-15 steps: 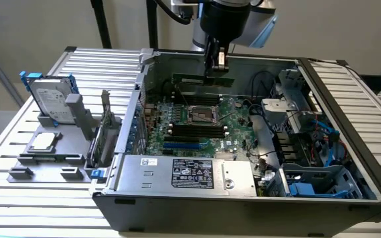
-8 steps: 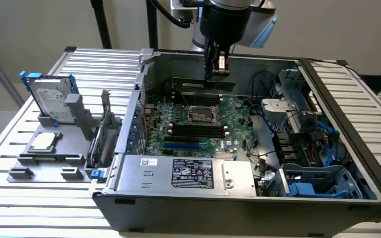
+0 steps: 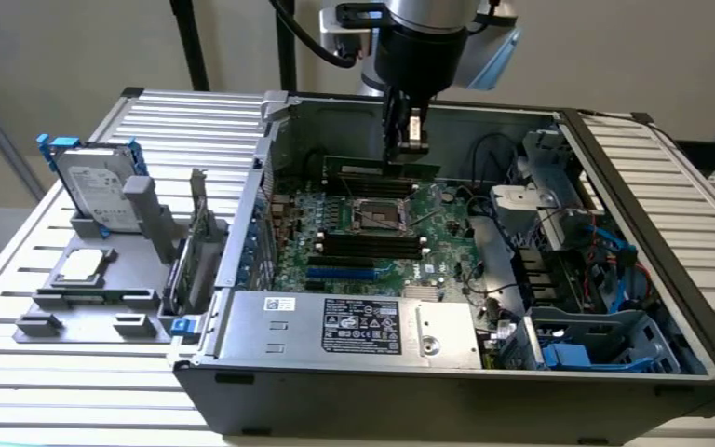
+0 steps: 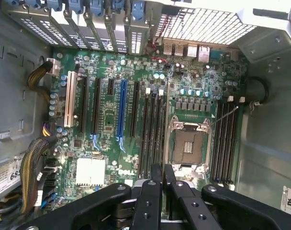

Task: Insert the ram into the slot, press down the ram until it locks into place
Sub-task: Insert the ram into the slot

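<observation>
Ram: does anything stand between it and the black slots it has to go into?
Nothing clearly does. The gripper holds the ram over the black slots beyond the CPU socket in the exterior view. A thin rod from that socket crosses the slots in the wrist view; whether it overhangs them I cannot tell.

- We see the motherboard (image 3: pixel 442 212) lying flat in the open case (image 3: pixel 457 400).
- Our ram (image 3: pixel 355 169) hangs above the board, in the gripper (image 3: pixel 408 154).

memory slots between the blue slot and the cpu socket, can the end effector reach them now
Probably yes: the end effector, gripping the ram stick, hangs over the open case, and those memory slots stand empty with no cable or card crossing them.
</observation>
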`<action>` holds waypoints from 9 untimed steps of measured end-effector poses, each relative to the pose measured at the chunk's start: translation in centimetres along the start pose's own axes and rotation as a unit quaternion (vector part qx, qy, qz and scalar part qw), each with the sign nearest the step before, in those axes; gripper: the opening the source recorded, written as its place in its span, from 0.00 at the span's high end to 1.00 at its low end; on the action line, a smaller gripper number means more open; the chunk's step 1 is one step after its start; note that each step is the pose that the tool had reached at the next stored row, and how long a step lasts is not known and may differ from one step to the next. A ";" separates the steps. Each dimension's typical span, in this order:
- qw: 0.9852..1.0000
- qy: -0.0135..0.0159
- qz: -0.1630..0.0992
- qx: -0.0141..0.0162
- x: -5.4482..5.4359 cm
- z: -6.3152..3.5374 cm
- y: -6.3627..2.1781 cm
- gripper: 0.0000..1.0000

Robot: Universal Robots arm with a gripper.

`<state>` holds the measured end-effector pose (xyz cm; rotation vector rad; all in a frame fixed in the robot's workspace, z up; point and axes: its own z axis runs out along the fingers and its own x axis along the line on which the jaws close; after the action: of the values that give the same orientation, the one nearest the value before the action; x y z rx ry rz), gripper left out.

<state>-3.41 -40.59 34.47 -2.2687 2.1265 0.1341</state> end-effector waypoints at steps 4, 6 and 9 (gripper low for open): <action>1.000 0.004 0.000 0.004 0.0 0.55 -0.01 0.87; 1.000 0.006 0.000 0.006 0.0 0.82 0.03 0.87; 1.000 0.008 0.000 0.009 0.0 1.26 0.15 0.87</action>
<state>-3.61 -40.51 33.22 -2.2686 2.1254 0.0953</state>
